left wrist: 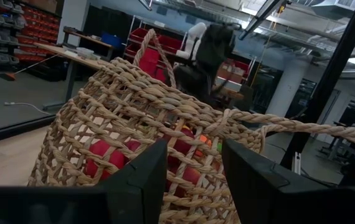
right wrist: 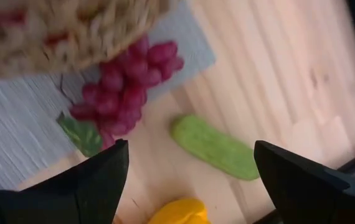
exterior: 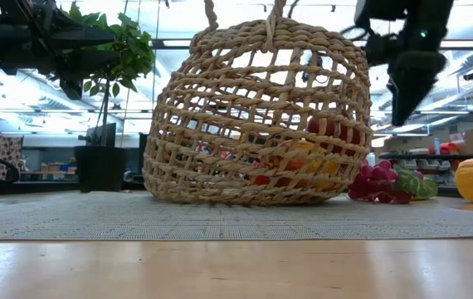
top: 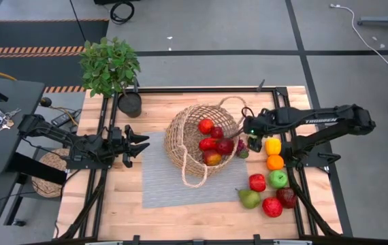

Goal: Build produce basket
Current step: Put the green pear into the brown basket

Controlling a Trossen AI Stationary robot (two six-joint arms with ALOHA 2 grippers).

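The tan wicker basket (top: pixel 192 139) stands upright on a grey mat (top: pixel 158 185), its mouth facing up. Red apples and other produce (top: pixel 212 144) sit inside. My left gripper (top: pixel 141 144) is open, level, a little left of the basket's woven side (left wrist: pixel 127 118). My right gripper (top: pixel 254 142) is open and hovers at the basket's right side, above purple grapes (right wrist: pixel 127 87) and a green cucumber (right wrist: pixel 213 148). Both lie on the table, and the fingers are clear of both. In the low view the right gripper (exterior: pixel 409 91) hangs beside the basket (exterior: pixel 261 116).
Loose produce lies on the table's right: a yellow pepper (top: pixel 273 145), an orange (top: pixel 275 162), red (top: pixel 257 182) and green (top: pixel 278 178) apples, a green pear (top: pixel 250 198), and more red fruit (top: pixel 271 207). A potted plant (top: pixel 112 68) stands at the far left.
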